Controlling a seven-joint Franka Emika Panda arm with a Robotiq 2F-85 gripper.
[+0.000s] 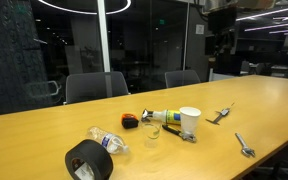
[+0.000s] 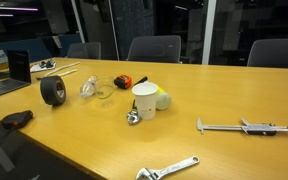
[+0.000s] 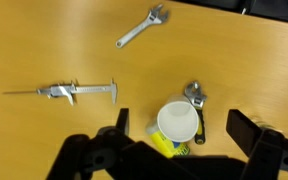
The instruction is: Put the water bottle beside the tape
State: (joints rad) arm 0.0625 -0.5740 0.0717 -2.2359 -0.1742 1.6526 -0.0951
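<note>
The clear plastic water bottle (image 1: pixel 109 141) lies on its side on the wooden table, right next to the black tape roll (image 1: pixel 88 160). Both exterior views show the pair; in the second the bottle (image 2: pixel 96 89) lies just right of the tape roll (image 2: pixel 52 91). My gripper (image 3: pixel 181 128) is open and empty. It hangs high above a white cup (image 3: pixel 178 122), well away from the bottle. The wrist view shows neither bottle nor tape.
Around the white cup (image 1: pixel 189 121) lie a yellow-green container (image 3: pixel 164 145), a black-handled wrench (image 3: pixel 197 105) and an orange tape measure (image 1: pixel 132 120). A caliper (image 3: pixel 79 92) and a silver wrench (image 3: pixel 142 27) lie further off. A laptop (image 2: pixel 9 75) stands at one table end, and chairs line the far side.
</note>
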